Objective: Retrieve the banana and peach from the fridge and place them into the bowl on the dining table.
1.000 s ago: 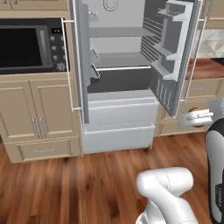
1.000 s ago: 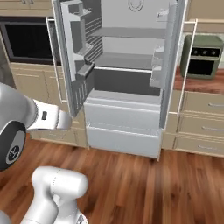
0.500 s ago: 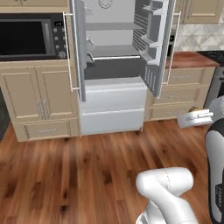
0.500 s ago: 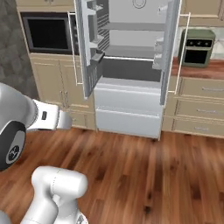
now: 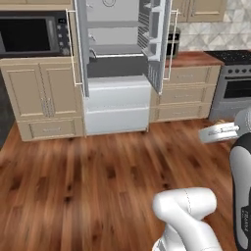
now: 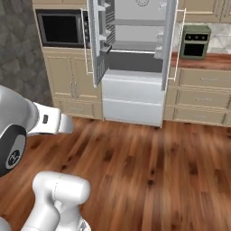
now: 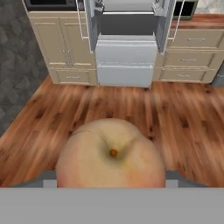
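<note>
Peach (image 7: 111, 153) filling lower centre of hand view, apparently clasped in the gripper, fridge (image 7: 127, 41) doors open at top centre.

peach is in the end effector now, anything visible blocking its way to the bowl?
Cannot say. The peach sits in the end effector, with open wood floor ahead and the fridge standing with both doors open beyond it. The bowl and dining table are out of frame, so the route to them cannot be judged.
</note>
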